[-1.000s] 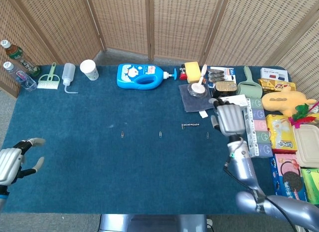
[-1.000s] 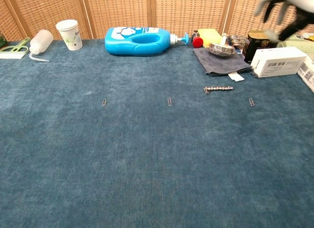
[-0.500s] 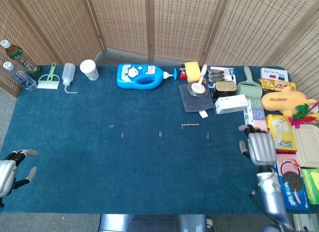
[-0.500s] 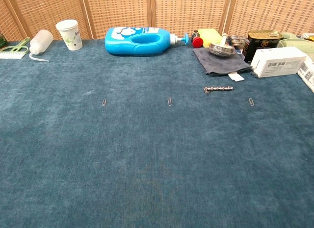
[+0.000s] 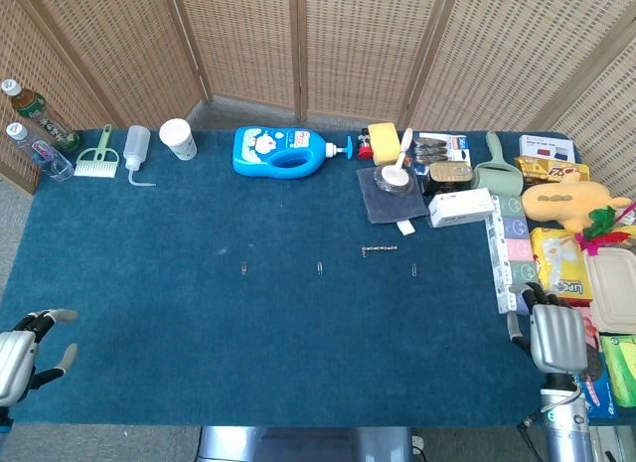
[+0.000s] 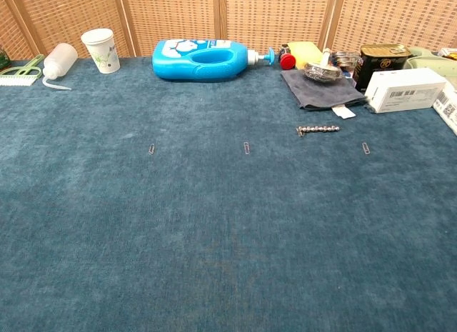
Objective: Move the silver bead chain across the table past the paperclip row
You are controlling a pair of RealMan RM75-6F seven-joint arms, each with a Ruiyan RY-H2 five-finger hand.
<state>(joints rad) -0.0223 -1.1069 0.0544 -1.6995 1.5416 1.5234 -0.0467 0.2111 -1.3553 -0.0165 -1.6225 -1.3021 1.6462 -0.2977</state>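
The silver bead chain (image 5: 379,249) (image 6: 318,129) lies stretched out on the blue cloth, just beyond a row of three small paperclips (image 5: 319,268) (image 6: 246,147). It sits between the middle clip and the right clip (image 5: 413,270) (image 6: 366,148). My left hand (image 5: 22,348) hovers at the near left corner, fingers apart and holding nothing. At the near right edge is my right hand (image 5: 556,338), seen from the back and empty, far from the chain. Neither hand shows in the chest view.
Along the far edge stand a blue detergent bottle (image 5: 283,151), a paper cup (image 5: 178,138), a squeeze bottle (image 5: 137,149) and a small brush (image 5: 97,162). A grey cloth with a steel-wool scrubber, a white box (image 5: 461,208) and snack packs (image 5: 561,263) crowd the right side.
My right hand has pulled back from beside the white box to the near right edge. The left hand has sunk slightly toward the near left corner. The chain has not moved.
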